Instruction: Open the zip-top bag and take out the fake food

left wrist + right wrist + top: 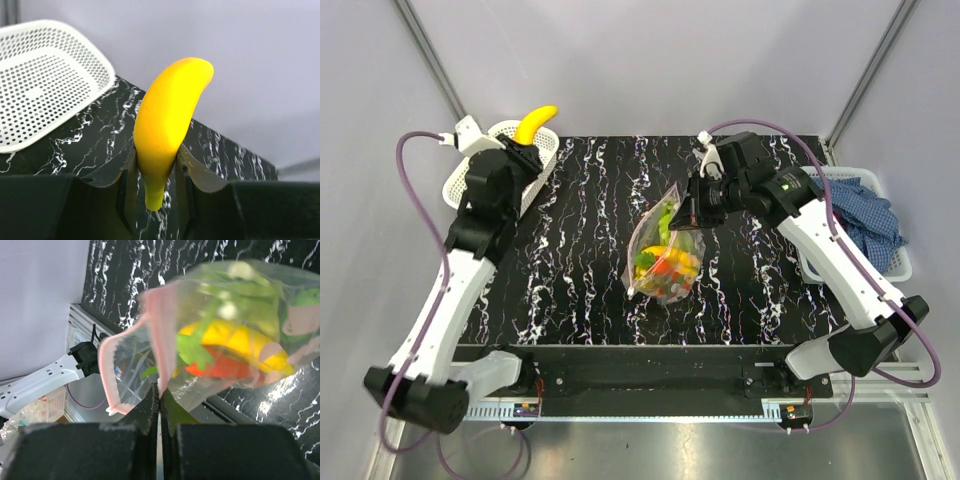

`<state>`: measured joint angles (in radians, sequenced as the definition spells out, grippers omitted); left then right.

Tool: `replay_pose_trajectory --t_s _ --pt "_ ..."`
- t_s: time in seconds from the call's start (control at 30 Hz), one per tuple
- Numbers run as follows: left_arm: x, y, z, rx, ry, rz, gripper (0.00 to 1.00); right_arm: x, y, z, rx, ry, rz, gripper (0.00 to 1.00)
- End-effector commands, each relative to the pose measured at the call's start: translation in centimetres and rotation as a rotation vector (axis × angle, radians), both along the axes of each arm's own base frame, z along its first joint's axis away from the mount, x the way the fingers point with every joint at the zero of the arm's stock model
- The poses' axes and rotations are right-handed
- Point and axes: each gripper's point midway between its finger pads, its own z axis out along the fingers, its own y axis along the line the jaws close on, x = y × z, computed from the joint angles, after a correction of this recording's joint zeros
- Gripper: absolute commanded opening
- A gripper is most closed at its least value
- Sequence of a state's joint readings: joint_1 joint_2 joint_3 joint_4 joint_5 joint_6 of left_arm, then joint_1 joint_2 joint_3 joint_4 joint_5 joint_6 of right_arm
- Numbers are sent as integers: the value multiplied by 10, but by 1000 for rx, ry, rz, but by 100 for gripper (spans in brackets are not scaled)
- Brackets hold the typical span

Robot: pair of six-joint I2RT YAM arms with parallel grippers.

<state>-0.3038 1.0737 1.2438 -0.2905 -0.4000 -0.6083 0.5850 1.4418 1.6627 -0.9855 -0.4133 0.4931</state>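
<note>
The zip-top bag (665, 250) hung over the middle of the desk (580, 270), with its top edge lifted and its bulging lower end low toward the near side. The pictures did not show whether that lower end touched the surface. Its pink zip strip (152, 335) stood parted, so the mouth gaped. Most of the fake food (667, 265) was bunched inside the bag, showing as yellow, green, red and orange pieces pressed against the clear film.

The right jaws were pinched fully together on one lip of the bag just beside the strip, and the bag hung from that hold. The right arm (830, 245) reached in from the right, and nothing lay between it and the bag.

One piece was out of the bag. A yellow banana (167, 125) was clamped near its lower end between the left jaws, which were closed against its sides. It stood nearly upright with its curved tip rising above them, at the far left corner of the desk.

The white mesh basket (100, 60) lay just beside the banana, to the left in the left wrist view. The left arm (450, 290) covered part of the basket from above.

Off the right edge of the desk, well apart from the bag, a white bin (900, 265) held a crumpled blue checked cloth (865, 215).
</note>
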Motion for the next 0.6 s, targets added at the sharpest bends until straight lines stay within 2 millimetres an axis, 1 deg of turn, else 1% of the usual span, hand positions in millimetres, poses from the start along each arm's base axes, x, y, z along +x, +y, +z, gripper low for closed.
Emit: replay_pose_trajectory --t_s 0.0,0.03,0.07,0.1,0.13,0.17,0.2,0.23,0.27,0.3,0.33,0.37,0.4,0.43,0.47,0.5,0.53,0.57 --pt "53 11 2 -260 -148 -92 0 -6 -3 36 37 -112 59 0" --pt "66 33 -18 -276 -130 -49 0 -7 -4 39 38 -124 63 0" --pt "84 37 -25 -291 -154 -61 0 -6 -6 40 29 -135 66 0" --pt "93 44 -34 -323 -150 -85 0 -7 -7 40 22 -137 68 0" --pt "103 65 -42 -340 -157 -59 0 -6 -8 42 20 -151 70 0" --pt "112 73 -34 -345 -202 -73 0 -6 -10 41 5 -157 72 0" --pt "131 74 -60 -353 -147 -109 0 -6 -11 41 -1 -161 70 0" --pt "141 90 -66 -339 -139 -96 0 -5 -11 43 -2 -170 72 0" --pt "154 98 -65 -335 -128 -95 0 -4 -12 42 -12 -175 73 0" --pt "170 100 -96 -379 -57 -122 0 -3 -12 43 -15 -177 75 0" --pt "178 114 -108 -403 -34 -124 0 -2 -13 45 -17 -187 72 0" --pt "190 118 -99 -414 -42 -153 0 0 -13 43 -27 -187 71 0" --pt "195 118 -111 -451 6 -192 0 1 -13 43 -34 -187 69 0" --pt "207 130 -143 -478 77 -167 0 2 -13 43 -37 -187 68 0" --pt "207 134 -159 -499 141 -148 0 4 -14 42 -44 -189 64 0" --pt "214 140 -161 -485 152 -137 0 5 -14 43 -45 -189 63 0" --pt "216 151 -176 -489 180 -107 1 6 -13 42 -48 -190 66 0" --pt "218 158 -184 -476 196 -75 2 7 -13 41 -51 -187 66 0"
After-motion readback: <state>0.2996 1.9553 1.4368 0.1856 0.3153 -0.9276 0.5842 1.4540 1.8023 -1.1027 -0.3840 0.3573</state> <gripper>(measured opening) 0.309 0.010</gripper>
